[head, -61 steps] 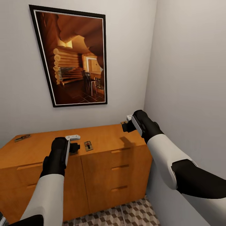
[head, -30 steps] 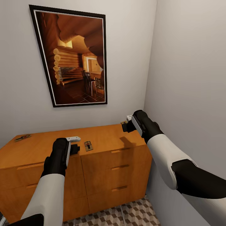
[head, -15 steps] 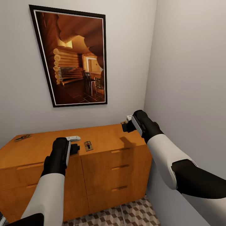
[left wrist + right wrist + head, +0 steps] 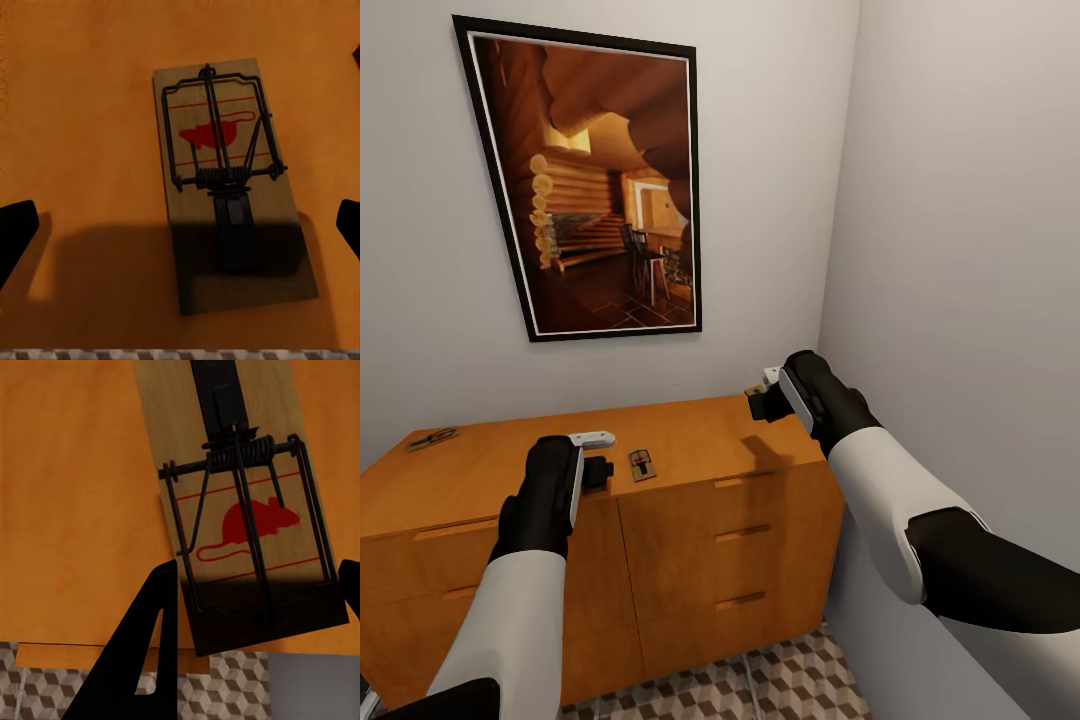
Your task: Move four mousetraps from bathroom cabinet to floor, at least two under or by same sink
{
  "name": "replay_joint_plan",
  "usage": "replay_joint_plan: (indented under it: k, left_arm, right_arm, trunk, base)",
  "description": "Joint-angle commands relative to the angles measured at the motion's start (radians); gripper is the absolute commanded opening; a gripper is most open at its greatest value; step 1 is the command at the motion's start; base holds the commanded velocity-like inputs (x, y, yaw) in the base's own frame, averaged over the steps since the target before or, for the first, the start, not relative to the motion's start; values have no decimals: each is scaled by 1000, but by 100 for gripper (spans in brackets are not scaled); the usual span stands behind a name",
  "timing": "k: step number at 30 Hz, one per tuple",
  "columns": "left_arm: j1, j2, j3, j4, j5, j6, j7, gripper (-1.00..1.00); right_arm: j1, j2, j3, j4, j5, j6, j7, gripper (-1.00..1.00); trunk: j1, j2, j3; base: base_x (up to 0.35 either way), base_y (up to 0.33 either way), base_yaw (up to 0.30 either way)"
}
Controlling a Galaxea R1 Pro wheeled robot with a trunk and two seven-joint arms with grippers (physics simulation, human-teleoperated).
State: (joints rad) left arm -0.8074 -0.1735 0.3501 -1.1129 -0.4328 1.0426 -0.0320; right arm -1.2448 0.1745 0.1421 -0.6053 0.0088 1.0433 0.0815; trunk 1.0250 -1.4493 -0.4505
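In a tiled bathroom corner, three mousetraps lie on the orange cabinet (image 4: pixel 690 440). The left gripper (image 4: pixel 180 225) hangs wide open over one mousetrap (image 4: pixel 225 191); the right gripper (image 4: pixel 259 607) appears clamped on another (image 4: pixel 240 510). A shallow grip could drop it behind the cabinet edge.

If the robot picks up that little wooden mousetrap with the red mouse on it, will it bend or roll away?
Probably not. The mousetrap looks like a flat, stiff wooden board, so it should stay rigid and not roll. It looks small and thin, likely light. Lying flat on the cabinet, its low edges may be tricky for the left gripper to catch.
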Motion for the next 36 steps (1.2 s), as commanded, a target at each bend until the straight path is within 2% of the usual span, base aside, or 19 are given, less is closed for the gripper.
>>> replay_joint_plan:
  k: [1,19,36]
  left_arm:
    - [-1,-1,3,-2,-4,3,-3,100]
    - [-1,-1,4,-5,-4,5,-3,100]
    - [-1,-1,4,-34,-5,5,-3,100]
  right_arm:
    - [-1,0,1,-1,0,4,2,-100]
    - [-1,0,1,-1,3,4,4,-100]
    - [-1,0,1,-1,1,4,6,-100]
  trunk:
    - [0,-1,-1]
    - [0,-1,-1]
    - [0,-1,-1]
  base:
    - [0,0,0]
    - [0,0,0]
    - [0,-70,0]
